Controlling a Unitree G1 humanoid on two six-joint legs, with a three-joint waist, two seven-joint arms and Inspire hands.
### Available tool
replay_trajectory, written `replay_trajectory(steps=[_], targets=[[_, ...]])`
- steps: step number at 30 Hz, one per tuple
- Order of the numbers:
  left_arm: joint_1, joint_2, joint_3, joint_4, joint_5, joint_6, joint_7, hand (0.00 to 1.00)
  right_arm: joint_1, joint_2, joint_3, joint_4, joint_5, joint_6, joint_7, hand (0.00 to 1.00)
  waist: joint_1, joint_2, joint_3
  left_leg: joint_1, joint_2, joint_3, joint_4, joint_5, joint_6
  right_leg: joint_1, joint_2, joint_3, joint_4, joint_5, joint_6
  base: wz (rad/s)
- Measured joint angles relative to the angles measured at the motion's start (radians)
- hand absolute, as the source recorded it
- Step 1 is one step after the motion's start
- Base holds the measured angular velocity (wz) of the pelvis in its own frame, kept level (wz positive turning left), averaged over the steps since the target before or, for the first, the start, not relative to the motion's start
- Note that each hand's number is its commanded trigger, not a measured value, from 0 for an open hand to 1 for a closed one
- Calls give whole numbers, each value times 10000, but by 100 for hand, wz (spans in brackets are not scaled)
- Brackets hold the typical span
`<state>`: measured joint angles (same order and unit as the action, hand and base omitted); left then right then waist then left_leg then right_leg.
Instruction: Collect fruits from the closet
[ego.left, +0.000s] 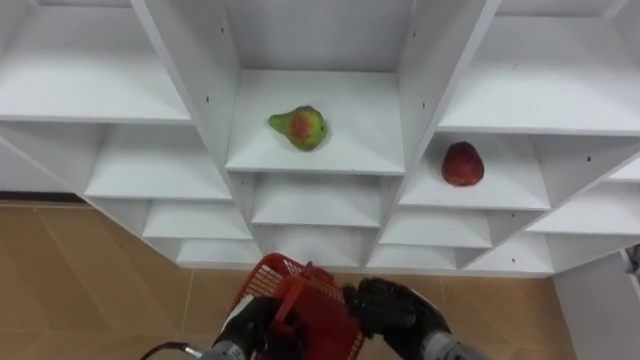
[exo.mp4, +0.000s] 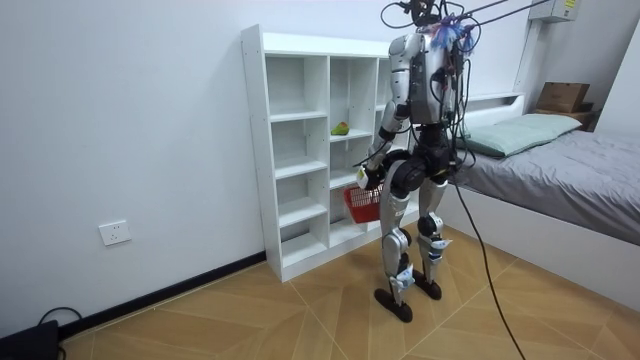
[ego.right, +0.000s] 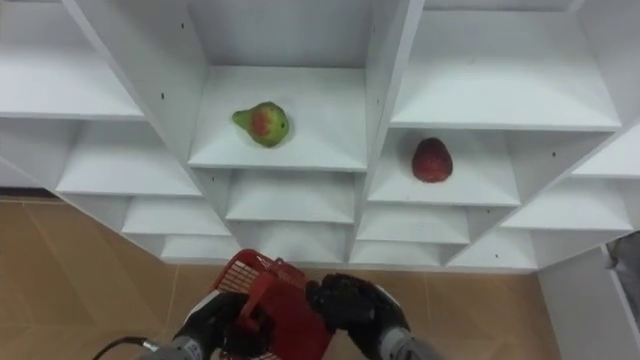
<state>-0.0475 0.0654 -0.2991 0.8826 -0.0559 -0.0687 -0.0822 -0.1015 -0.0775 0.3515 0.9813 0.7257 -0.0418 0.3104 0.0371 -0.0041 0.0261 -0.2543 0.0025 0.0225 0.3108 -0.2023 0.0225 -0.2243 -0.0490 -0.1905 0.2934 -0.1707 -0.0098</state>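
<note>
Both arms low, elbows in, facing the white closet (ego.left: 560, 90). L hand (ego.left: 250, 325) is curled round the handle of 1 red basket (ego.left: 318, 300). R hand (ego.left: 395, 305) sits just beside the basket's rim, grip can't tell. 2 fruits, both on shelves: 1 green-red pear (ego.left: 300, 127) in the mid compartment, 1 red apple (ego.left: 462, 164) in the compartment to its right.

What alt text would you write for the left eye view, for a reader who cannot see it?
A green-and-red pear and a red fruit lie in neighbouring compartments of a white closet, the red fruit to the right. Below them, the robot's left hand grips a red basket, with its right hand beside the basket.
</note>
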Motion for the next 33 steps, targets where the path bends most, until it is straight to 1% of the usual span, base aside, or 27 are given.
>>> replay_trajectory(steps=[1, 4, 5, 9, 13, 15, 17, 18, 19, 22, 25, 28, 29, 31, 32, 33], targets=[[-34, -77, -14, -1, -271, 0, -12, 100, 2, 12, 7, 42, 223, 7, 0, 100, -3, 21, 7, -36, -9, 0, -35, 21, 0, -49, -3, 0, -4, 0, 0, 0], [-85, -169, -152, -5, -662, 0, -102, 100, -117, 193, 203, 343, 790, 23, 0, 100, 14, 30, 10, -37, -14, -2, -42, 31, -13, -83, 4, -21, -9, 0, 0, 0], [-128, -208, -191, -6, -703, 0, -133, 100, -212, 232, 199, 466, 1035, 90, 10, 100, 26, 30, 10, -82, -13, 4, -42, 38, -19, -149, 0, -24, 14, 0, 0, 0], [-230, -385, -203, -5, -694, 1, -170, 100, -476, 394, 196, 1180, 1570, 134, 89, 100, 67, 33, 9, -130, -13, 17, -32, 64, -14, -198, -7, -16, 6, 2, -4, 0], [-300, -478, -317, -5, -687, 2, -168, 100, -528, 421, 191, 1521, 1775, 265, 98, 100, 178, 59, 34, -155, 3, 39, -28, 68, -9, -240, -21, 15, 19, 1, -4, -1], [-320, -477, -385, -5, -688, 6, -168, 100, -564, 420, 188, 1520, 1785, 370, 98, 100, 210, 58, 36, -226, 3, 57, -12, 76, -3, -342, -31, 33, 88, 1, -4, -2], [-433, -478, -588, 6, -701, 28, -147, 100, -655, 418, 194, 1523, 1984, 453, 98, 100, 190, 70, 90, -404, 3, 40, 68, 103, 7, -492, -46, 30, 160, 2, -6, 4], [-456, -483, -622, 6, -701, 33, -145, 100, -670, 418, 196, 1524, 2075, 459, 97, 100, 193, 80, 96, -467, 4, 36, 99, 107, 9, -533, -46, 30, 167, 4, -10, 3], [-496, -500, -697, 7, -703, 36, -128, 100, -723, 421, 195, 1549, 2267, 484, 95, 100, 192, 103, 122, -551, 2, 17, 141, 109, 12, -589, -42, 26, 169, 10, -19, 5], [-543, -503, -914, 12, -706, 71, -78, 100, -777, 426, 211, 1551, 2724, 589, 88, 100, 193, 125, 149, -714, 1, -1, 127, 127, 8, -719, -25, 19, 186, 42, -39, 1], [-613, -502, -1128, 21, -712, 240, -65, 100, -773, 413, 330, 1551, 2991, 655, 69, 100, 195, 128, 150, -792, -2, -1, 125, 138, -7, -805, -10, 9, 184, 52, -55, 0], [-739, -506, -1364, 69, -733, 260, -67, 100, -789, 390, 541, 1552, 3065, 660, 67, 100, 178, 129, 151, -883, -2, 10, 155, 175, -26, -944, -16, -5, 201, 66, -78, 0], [-765, -513, -1379, 127, -743, 261, -72, 100, -786, 383, 592, 1558, 3059, 662, 69, 92, 174, 129, 151, -883, -1, 13, 157, 176, -28, -949, -16, -5, 208, 66, -79, 0], [-821, -526, -1385, 331, -976, 281, -71, 100, -864, 385, 585, 1770, 3027, 670, 106, 15, 81, 128, 152, -881, 3, 19, 168, 179, -30, -949, -17, -9, 225, 66, -79, 0], [-824, -522, -1393, 380, -1094, 281, -70, 100, -956, 415, 587, 1902, 3028, 678, 106, 0, -10, 128, 153, -884, 2, 20, 167, 179, -30, -949, -21, -12, 222, 66, -78, 0], [-834, -511, -1393, 415, -1094, 282, -69, 100, -967, 417, 587, 1910, 3021, 677, 106, 0, -38, 126, 154, -883, 5, 23, 167, 180, -30, -949, -24, -14, 221, 66, -78, 0]])
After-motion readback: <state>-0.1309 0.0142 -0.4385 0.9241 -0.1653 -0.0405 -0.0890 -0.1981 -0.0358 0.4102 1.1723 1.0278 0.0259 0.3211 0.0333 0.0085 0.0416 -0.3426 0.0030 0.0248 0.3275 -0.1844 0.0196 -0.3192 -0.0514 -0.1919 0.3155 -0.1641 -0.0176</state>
